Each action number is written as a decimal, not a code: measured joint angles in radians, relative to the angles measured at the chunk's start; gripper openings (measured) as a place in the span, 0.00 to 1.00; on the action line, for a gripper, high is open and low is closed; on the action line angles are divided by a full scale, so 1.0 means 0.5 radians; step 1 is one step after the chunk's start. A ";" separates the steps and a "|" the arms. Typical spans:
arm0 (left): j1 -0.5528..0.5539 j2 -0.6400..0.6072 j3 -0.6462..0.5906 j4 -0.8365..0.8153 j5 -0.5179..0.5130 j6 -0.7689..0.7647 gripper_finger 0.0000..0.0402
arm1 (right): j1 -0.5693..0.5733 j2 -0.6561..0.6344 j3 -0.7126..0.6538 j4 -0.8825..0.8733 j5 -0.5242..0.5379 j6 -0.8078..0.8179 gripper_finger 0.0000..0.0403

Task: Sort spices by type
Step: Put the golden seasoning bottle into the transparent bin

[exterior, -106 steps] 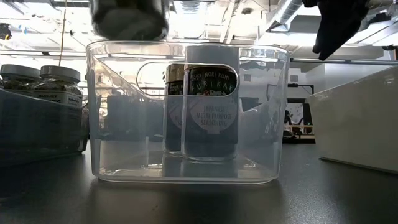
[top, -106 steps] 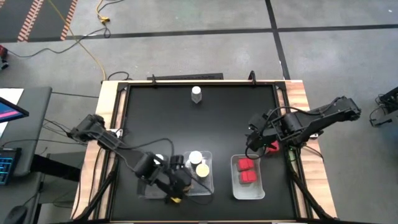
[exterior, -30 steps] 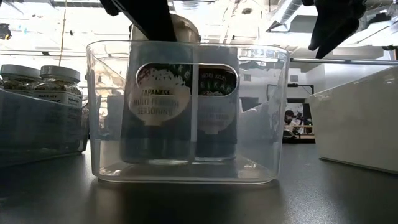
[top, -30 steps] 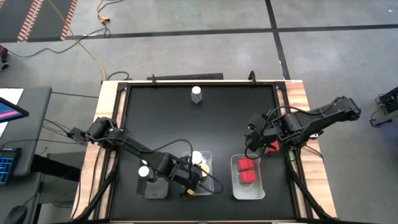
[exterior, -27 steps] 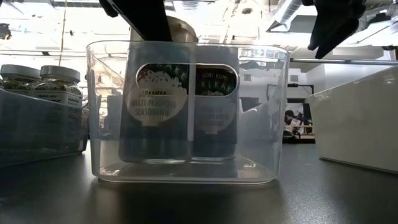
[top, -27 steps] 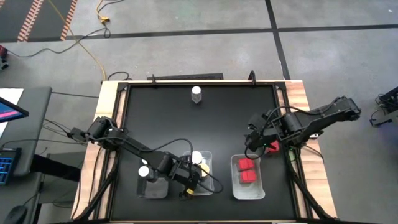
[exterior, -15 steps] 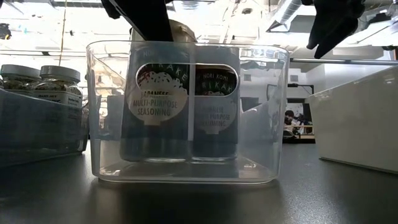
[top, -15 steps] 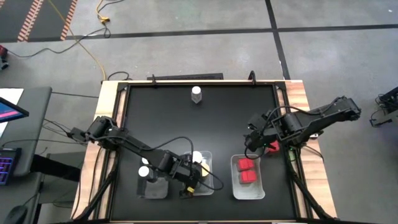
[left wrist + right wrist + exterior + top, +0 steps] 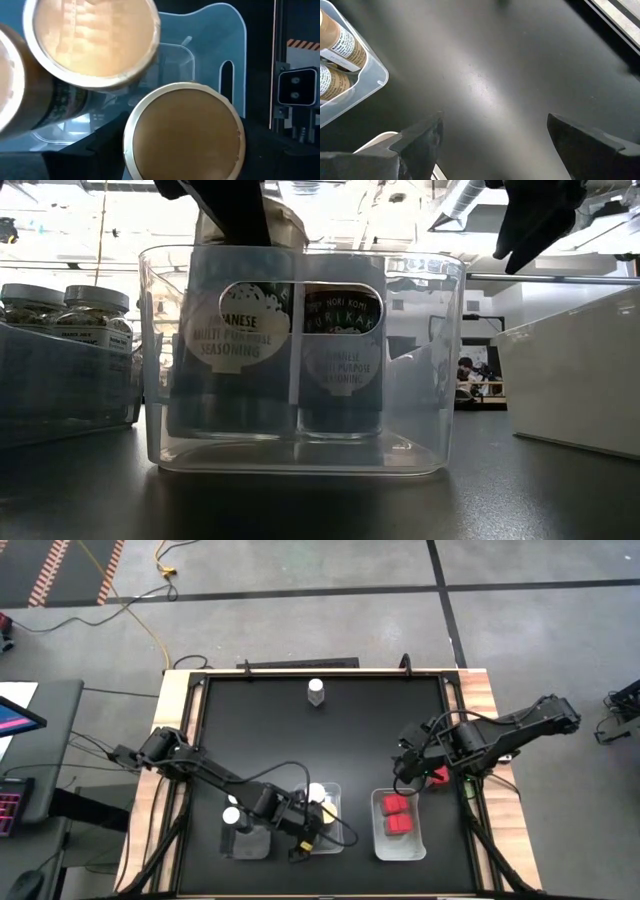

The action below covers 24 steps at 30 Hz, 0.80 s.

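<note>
Your left gripper clamps a tan-lidded "Japanese Multi-Purpose Seasoning" jar inside the clear middle tray, beside a "Furikake" twin. Your right gripper hangs spread wide, empty.

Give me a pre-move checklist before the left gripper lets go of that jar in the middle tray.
1. Left gripper over the middle tray: ok.
2. Held jar inside the tray walls: ok.
3. Held jar resting on the tray floor: cannot tell.
4. Held jar beside the matching seasoning jar already in the tray: ok.
5. Right gripper clear of the tray, jaws open: ok.
6. Lone white-capped jar at the table's far edge sorted: not ok.
</note>
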<state>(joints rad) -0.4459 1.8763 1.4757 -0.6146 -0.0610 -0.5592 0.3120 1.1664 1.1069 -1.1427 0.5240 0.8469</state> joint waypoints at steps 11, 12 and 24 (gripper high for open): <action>-0.005 0.001 -0.001 0.003 0.007 -0.018 0.81 | 0.000 0.000 0.000 0.016 0.000 0.000 0.94; -0.005 0.001 -0.001 0.002 0.007 -0.004 0.81 | 0.000 0.000 0.000 0.021 0.000 -0.001 0.94; 0.004 -0.008 -0.001 0.000 -0.001 0.032 0.81 | 0.000 0.000 0.000 0.050 -0.001 -0.020 0.94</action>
<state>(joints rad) -0.4438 1.8724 1.4754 -0.6146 -0.0616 -0.5430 0.3119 1.1664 1.1069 -1.1175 0.5236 0.8371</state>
